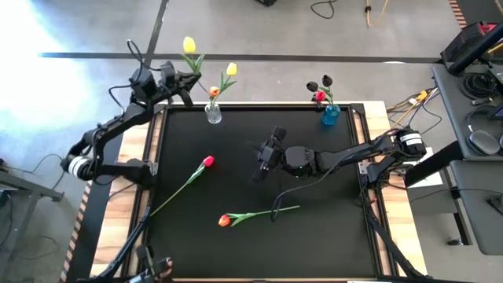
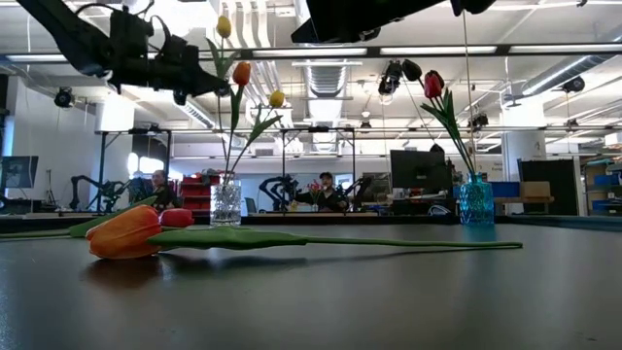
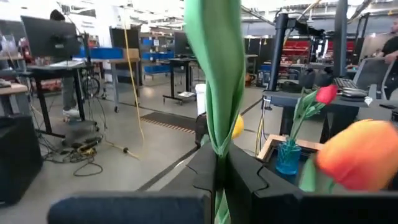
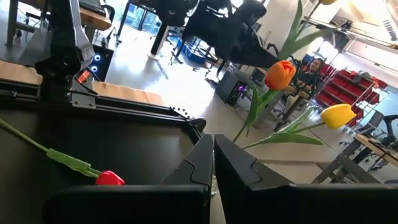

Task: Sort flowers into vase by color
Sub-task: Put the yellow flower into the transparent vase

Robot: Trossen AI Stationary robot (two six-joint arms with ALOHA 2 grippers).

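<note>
Yellow tulip (image 1: 189,45) is held by the left gripper (image 1: 185,81), fingers clamped on its green stem; the head stands past the table's far edge, above and beside the clear vase (image 1: 213,115). In the left wrist view the stem and leaf rise straight up from between the closed fingers (image 3: 205,171).

Clear vase, at the far edge of the black table (image 1: 259,244), holds an orange tulip (image 1: 214,92) and a second yellow tulip (image 1: 231,69).

Blue vase (image 1: 330,115), far right corner, holds a red tulip (image 1: 320,97) and two dark tulips (image 1: 324,81).

Loose on the table: a red tulip (image 1: 207,162) left of centre, stem running toward the near left; an orange-red tulip (image 1: 225,220) nearer the front, stem pointing right.

Right gripper (image 1: 262,165) sits over the table centre, fingers together, empty. The loose red tulip lies to its left, well apart; the orange-red one lies nearer the front than it, also apart.

No readable labels or writing on vases, table or arms.

Beyond the table: a lab with desks and monitors, people (image 2: 326,189) seated far off.
</note>
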